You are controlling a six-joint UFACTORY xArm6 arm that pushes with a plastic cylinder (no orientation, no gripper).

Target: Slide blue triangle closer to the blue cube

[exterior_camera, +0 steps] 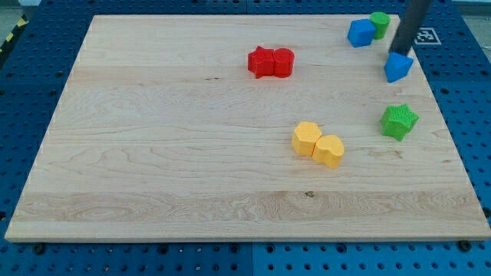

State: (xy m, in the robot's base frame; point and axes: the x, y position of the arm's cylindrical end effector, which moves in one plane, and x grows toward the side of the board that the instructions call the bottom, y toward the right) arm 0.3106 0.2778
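The blue triangle [398, 67] lies near the view's right edge of the board, in the upper part. The blue cube [360, 33] sits up and to the left of it, near the view's top, with a gap of bare wood between the two. My dark rod comes down from the view's top right, and my tip [400, 53] rests at the triangle's upper edge, touching or almost touching it.
A green cylinder [379, 22] touches the blue cube's right side. A green star [399, 121] lies below the triangle. A red star [261, 61] and red cylinder [283, 62] sit together at top centre. A yellow hexagon [307, 138] and yellow heart [329, 151] sit mid-board. The wooden board [153, 153] lies on a blue pegboard.
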